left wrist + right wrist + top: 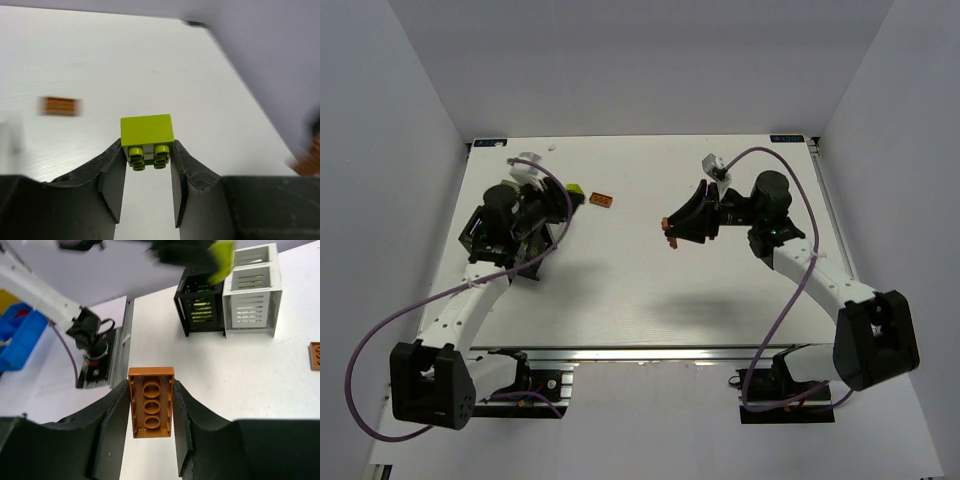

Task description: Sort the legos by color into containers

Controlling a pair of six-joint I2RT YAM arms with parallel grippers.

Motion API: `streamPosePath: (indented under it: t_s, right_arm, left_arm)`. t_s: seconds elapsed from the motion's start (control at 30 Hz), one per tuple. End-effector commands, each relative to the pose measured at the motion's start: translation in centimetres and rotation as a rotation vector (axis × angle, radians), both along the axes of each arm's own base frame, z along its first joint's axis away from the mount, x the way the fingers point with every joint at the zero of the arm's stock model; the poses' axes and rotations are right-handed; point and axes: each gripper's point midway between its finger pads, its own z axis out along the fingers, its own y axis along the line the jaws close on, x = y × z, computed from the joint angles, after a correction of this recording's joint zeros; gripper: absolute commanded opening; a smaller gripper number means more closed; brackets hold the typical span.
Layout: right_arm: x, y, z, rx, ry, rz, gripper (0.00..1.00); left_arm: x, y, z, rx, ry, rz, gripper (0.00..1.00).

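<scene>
My left gripper [147,162] is clenched on a lime-green brick [147,131]. The two fingers pinch its studded end from either side (the studs face the wrist camera), and the rest of the brick sticks out past the fingertips, off the table [150,65]. From the right wrist camera that same brick is a lime blur over the top of the black container [200,307]. The black container stands touching the white container [252,300], side by side near the table's left edge. Both have slatted walls, and green shows through the slats of the black one. What sits in the white one I cannot tell.

My right gripper [151,407] is grasping an orange brick [151,402], hollow underside turned to the camera, held above the table right of centre. In the overhead view the two grippers are well apart. A loose orange brick [603,201] lies flat on the table just beside the left gripper's lime-green brick.
</scene>
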Motion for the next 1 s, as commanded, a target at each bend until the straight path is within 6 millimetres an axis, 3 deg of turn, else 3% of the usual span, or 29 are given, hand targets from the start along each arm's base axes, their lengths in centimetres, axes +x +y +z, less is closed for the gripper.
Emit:
streamPosePath:
  t_s: [0.0, 0.03, 0.07, 0.1, 0.2, 0.3, 0.5, 0.63, 0.97]
  right_arm:
    - [-2.2, -0.9, 0.0, -0.008, -0.097, 0.030, 0.00]
    - [-2.5, -1.1, -0.2, -0.010, -0.121, 0.031, 0.00]
    - [-3.3, -1.4, 0.2, -0.006, -0.146, 0.035, 0.00]
    - [-3.9, -1.6, -0.4, -0.017, -0.135, 0.043, 0.00]
    - [-5.1, -2.2, -0.5, -0.017, -0.200, 0.053, 0.00]
    - [-6.3, -2.7, -0.6, -0.019, -0.230, 0.074, 0.00]
    - [-7.7, -3.4, -0.8, -0.028, -0.290, 0.092, 0.00]
    - [-8.0, -3.8, -1.0, -0.032, -0.297, 0.094, 0.00]
    - [-7.5, -4.1, -1.2, -0.037, -0.279, 0.090, 0.00]
  left_arm:
    - [4.5, 9.3, -2.5, 0.102, 0.123, 0.444, 0.00]
    - [5.1, 10.6, -2.4, 0.119, 0.124, 0.497, 0.00]
    - [5.4, 12.5, -4.3, 0.167, 0.196, 0.561, 0.00]
    - [6.1, 14.3, -3.5, 0.181, 0.191, 0.640, 0.00]
    - [6.9, 18.9, -4.7, 0.198, 0.233, 0.816, 0.00]
    - [7.5, 20.9, -5.2, 0.232, 0.238, 0.895, 0.00]
    - [9.2, 23.4, -3.5, 0.285, 0.202, 1.005, 0.00]
    - [10.5, 24.1, -4.3, 0.336, 0.233, 1.016, 0.00]
    - [11.8, 24.1, -7.2, 0.389, 0.293, 0.986, 0.00]
